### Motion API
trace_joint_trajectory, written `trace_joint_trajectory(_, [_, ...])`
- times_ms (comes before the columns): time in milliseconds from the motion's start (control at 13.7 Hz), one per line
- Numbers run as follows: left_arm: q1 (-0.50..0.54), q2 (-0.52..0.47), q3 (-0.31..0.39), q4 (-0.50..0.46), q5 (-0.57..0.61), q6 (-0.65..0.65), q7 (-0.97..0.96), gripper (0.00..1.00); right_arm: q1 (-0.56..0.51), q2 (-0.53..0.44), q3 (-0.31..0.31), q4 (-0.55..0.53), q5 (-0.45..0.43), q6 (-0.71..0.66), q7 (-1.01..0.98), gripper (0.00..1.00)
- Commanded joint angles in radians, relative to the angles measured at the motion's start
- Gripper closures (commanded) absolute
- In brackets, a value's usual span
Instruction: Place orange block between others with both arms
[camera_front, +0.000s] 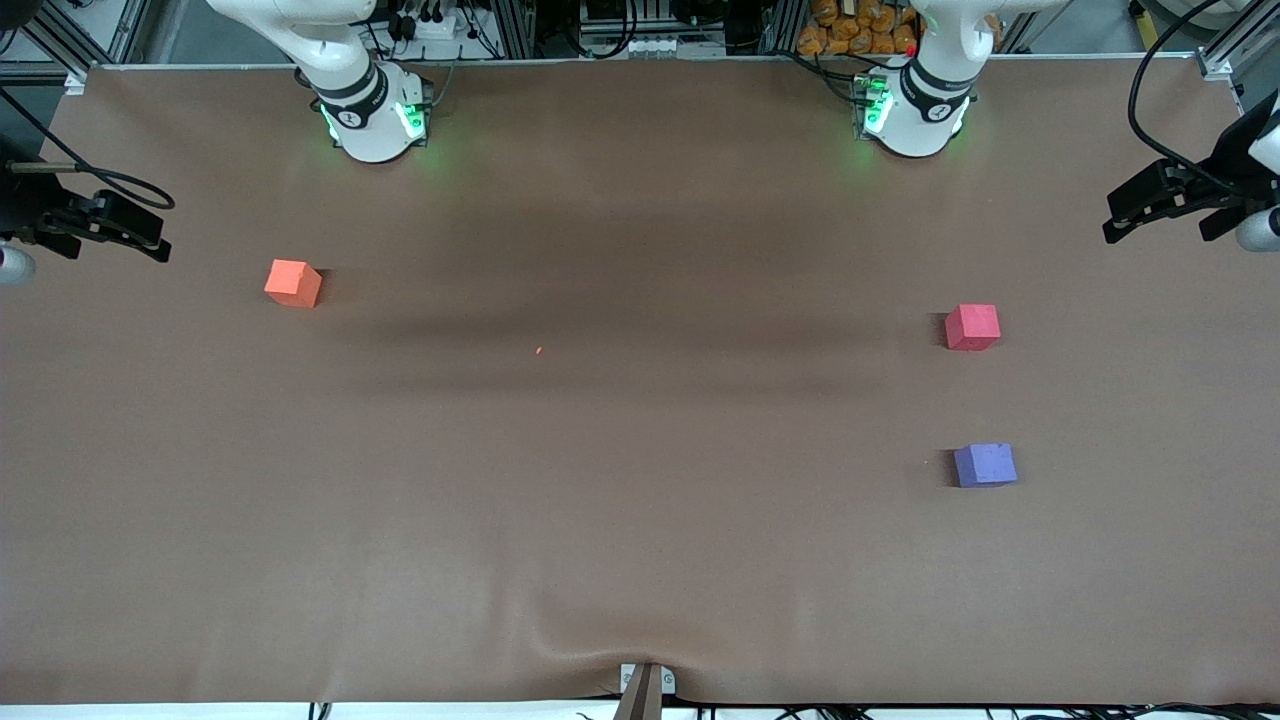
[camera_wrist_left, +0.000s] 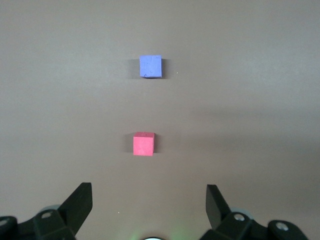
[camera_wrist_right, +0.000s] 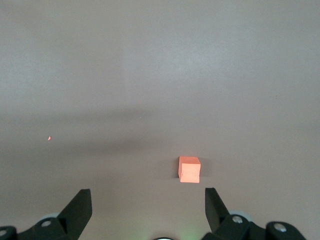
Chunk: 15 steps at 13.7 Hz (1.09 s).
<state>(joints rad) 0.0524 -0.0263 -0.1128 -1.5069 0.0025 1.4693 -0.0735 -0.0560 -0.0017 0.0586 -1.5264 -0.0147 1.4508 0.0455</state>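
Right hand (camera_wrist_right: 147, 212) fingers spread wide, holding nothing, parked up in the air over the surface edge at the right arm's end; left hand (camera_wrist_left: 149, 207) same, wide open and empty, over the edge at the left arm's end. Both arms look idle at start pose, so the task is judged at step zero: nothing grasped yet. Orange block (camera_front: 294, 283) sits on the brown surface (camera_front: 640, 520) toward the right arm's end, near that arm's base, slightly rotated, well apart from everything else. Red-pink cube (camera_front: 972, 327) and purple-blue cube (camera_front: 985, 465) lie toward the left arm's end, purple-blue nearer the front camera, a gap between them that looks wide enough for one more cube with some margin. Next move likely: right hand drops over the orange block, turns to match its faces, closes on it, carries it toward mid-surface; since the target gap sits well inside the left arm's side, a handover or a set-down in the middle seems needed before the left hand finishes the placement. Room is plentiful: the middle holds only a tiny orange speck (camera_front: 538, 350), no obstacles on the path. Blocks are all well in from the edges. The cover is wrinkled at the front edge, away from the work. Main risk: nudging either neighbour cube on insertion.
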Motion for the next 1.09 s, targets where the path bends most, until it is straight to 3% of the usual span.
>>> trace_joint_trajectory(0, [0.006,-0.012,-0.005,0.007,0.013,-0.021,0.001,0.00,-0.015,-0.006,0.010,0.000,-0.010,-0.018,-0.013,0.00])
trace_joint_trajectory(584, [0.000,-0.007,-0.008,0.016,0.011,-0.029,0.003,0.00,-0.033,0.003,0.009,-0.034,-0.010,-0.059,-0.013,0.00])
trace_joint_trajectory(803, [-0.003,-0.009,-0.010,0.016,0.010,-0.043,-0.005,0.00,-0.057,0.005,0.009,-0.128,-0.010,-0.049,-0.015,0.00])
trace_joint_trajectory(1021, [0.000,-0.007,-0.021,0.016,0.010,-0.043,-0.005,0.00,-0.123,0.086,0.009,-0.269,-0.011,0.009,-0.013,0.00])
